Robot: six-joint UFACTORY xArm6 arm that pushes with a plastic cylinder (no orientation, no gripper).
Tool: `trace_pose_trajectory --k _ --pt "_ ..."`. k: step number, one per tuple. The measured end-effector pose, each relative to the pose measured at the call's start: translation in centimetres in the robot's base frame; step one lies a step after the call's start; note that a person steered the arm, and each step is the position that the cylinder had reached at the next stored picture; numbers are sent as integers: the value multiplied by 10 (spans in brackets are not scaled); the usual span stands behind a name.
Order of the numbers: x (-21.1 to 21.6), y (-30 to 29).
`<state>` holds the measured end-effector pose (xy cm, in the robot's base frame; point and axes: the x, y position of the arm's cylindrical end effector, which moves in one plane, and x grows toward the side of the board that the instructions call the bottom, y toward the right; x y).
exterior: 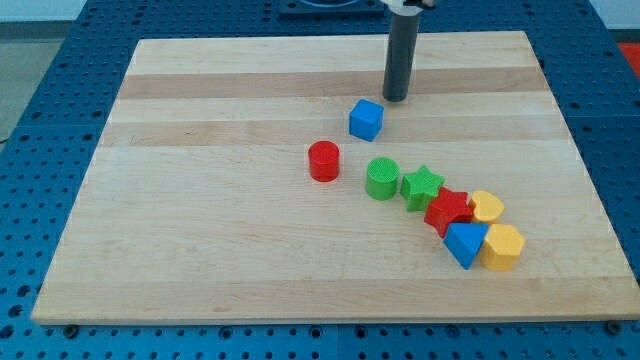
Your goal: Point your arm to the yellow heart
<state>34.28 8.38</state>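
Wooden counter (200, 250) lying on blue perforated base (40, 60). Dark rod ending in my tip (396, 99), no end effector jaws showing, tip hovering just behind and right of blue cube (366, 119). Yellow heart (486, 207) sitting well below-right of cube, touching red star (447, 210), far from tip.

The wooden board (200, 250) carries 8 blocks, clustered mostly toward the view's lower right.
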Motion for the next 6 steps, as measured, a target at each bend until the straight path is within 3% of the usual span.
trace_pose_trajectory --k 1,2,3,4,5,6 --pt "34 23" --pt "56 -7" --pt "52 -32" --pt "9 -42" --pt "-5 -52" --pt "16 -72"
